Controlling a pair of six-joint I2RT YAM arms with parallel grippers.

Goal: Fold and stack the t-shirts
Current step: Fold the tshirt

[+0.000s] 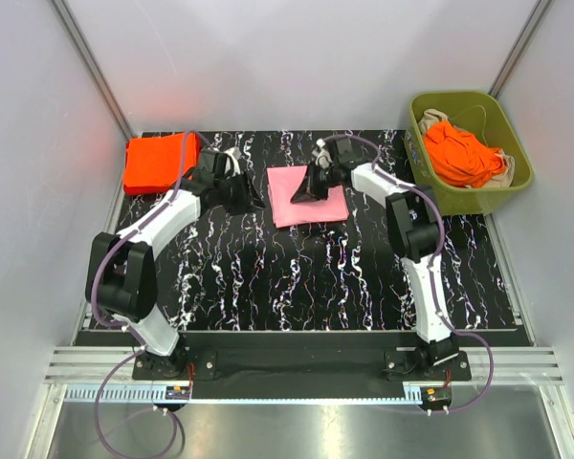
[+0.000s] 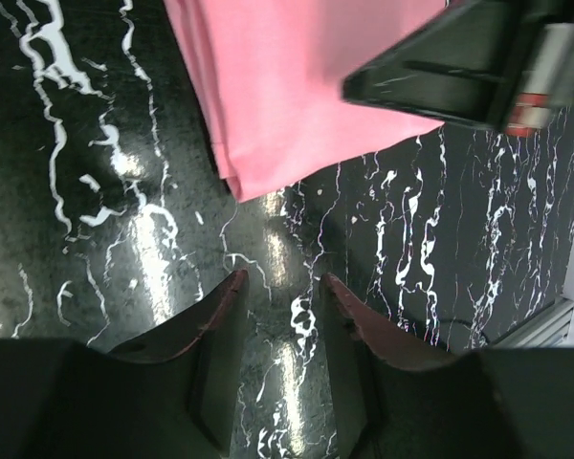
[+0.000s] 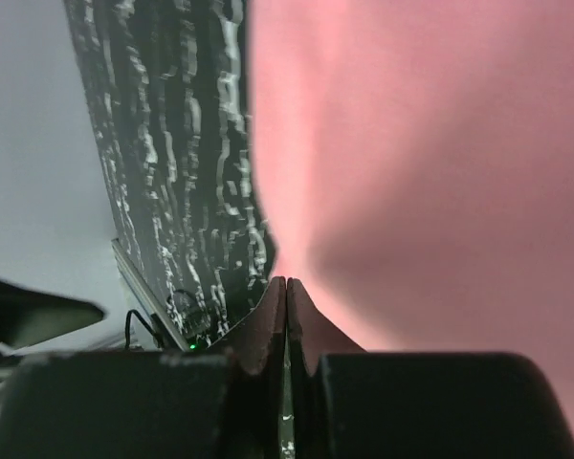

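A light pink t-shirt (image 1: 316, 201) lies folded flat in the middle of the table. A bright orange-red t-shirt (image 1: 159, 163) lies folded at the back left. More orange-red t-shirts (image 1: 462, 153) are heaped in the bin. My right gripper (image 1: 299, 196) is over the pink shirt. Its jaws (image 3: 286, 284) are shut tip to tip above the pink cloth (image 3: 430, 163), and no cloth shows between them. My left gripper (image 2: 284, 277) stands open over bare table just left of the pink shirt (image 2: 297, 86), holding nothing.
The olive-green bin (image 1: 517, 182) stands at the back right corner. The black marbled table (image 1: 297, 277) has white walls on three sides. In the left wrist view the right gripper's black finger (image 2: 450, 72) lies over the pink shirt.
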